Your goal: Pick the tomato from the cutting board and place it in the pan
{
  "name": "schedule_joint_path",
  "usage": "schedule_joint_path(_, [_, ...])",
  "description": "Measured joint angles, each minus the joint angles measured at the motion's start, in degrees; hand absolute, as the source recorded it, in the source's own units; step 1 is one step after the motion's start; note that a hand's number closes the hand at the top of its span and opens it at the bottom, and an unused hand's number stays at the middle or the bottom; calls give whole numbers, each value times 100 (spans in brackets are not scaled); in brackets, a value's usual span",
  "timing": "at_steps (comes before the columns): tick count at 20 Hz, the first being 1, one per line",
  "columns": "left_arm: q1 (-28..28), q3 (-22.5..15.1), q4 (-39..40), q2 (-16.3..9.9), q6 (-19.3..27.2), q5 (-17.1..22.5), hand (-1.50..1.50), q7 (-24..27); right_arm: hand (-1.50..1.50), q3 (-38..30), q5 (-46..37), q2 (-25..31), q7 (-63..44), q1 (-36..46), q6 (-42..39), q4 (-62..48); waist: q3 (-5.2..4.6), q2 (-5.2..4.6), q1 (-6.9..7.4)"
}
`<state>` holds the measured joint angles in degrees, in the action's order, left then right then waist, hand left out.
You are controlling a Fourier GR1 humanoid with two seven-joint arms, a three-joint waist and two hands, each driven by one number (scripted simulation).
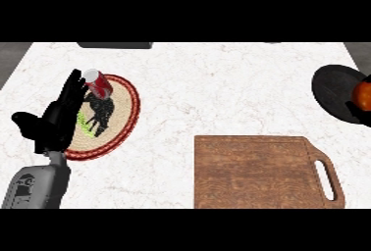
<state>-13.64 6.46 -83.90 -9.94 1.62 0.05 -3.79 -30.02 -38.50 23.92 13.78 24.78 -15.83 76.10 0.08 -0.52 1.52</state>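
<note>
Nearest the camera, a wooden cutting board (257,171) lies at the counter's (217,78) front edge, handle slot to the right, with nothing on it. The black pan (334,90) sits at the right edge. The tomato (362,95) shows over the pan at that edge, with dark shapes around it (likely the right hand, fingers not discernible). At the left side the left hand (54,120) rests, fingers straight and together, over a woven mat (123,115) bearing a dark figure. A red can (98,84) stands on the mat; no legible writing.
</note>
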Motion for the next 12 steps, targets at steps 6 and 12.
schedule_joint_path(6, [-159, -97, 39, 48, -6, -49, 0, -35, 150, -111, -666, 671, 822, 682, 1255, -2032, 13, -70, 151])
schedule_joint_path(12, [-308, -129, 145, 93, -9, -64, 0, 42, 150, -287, -886, 1028, 1497, 1208, 2136, -3715, 28, -138, 270])
